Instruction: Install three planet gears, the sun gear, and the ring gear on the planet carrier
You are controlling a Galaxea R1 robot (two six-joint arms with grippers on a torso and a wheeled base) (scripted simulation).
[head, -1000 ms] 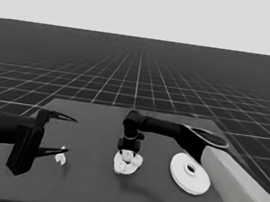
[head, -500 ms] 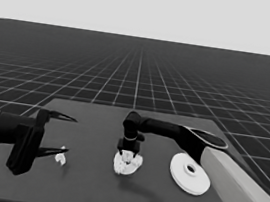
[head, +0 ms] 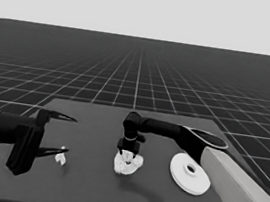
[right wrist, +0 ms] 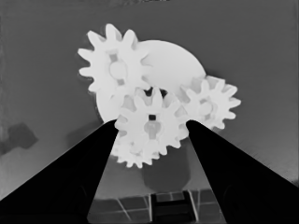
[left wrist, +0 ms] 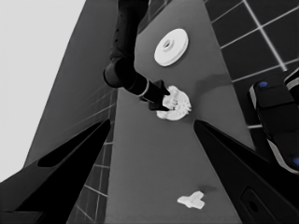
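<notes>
At the centre of the head view, the right gripper (head: 128, 152) hangs over the smaller round part (head: 128, 163), its jaws closed on a gear (right wrist: 150, 125). Two gears (right wrist: 116, 65) already sit on that part; a fourth peeps out below the held one. The risk: teeth riding up on a neighbour's, so the gear lands tilted. The larger round part (head: 190, 173) lies to the right. The left gripper (head: 56, 133) waits at left, jaws wide and empty, beside a thin piece (head: 60, 157).

Claw (right wrist: 150, 128) astride gear (right wrist: 150, 126)
</notes>
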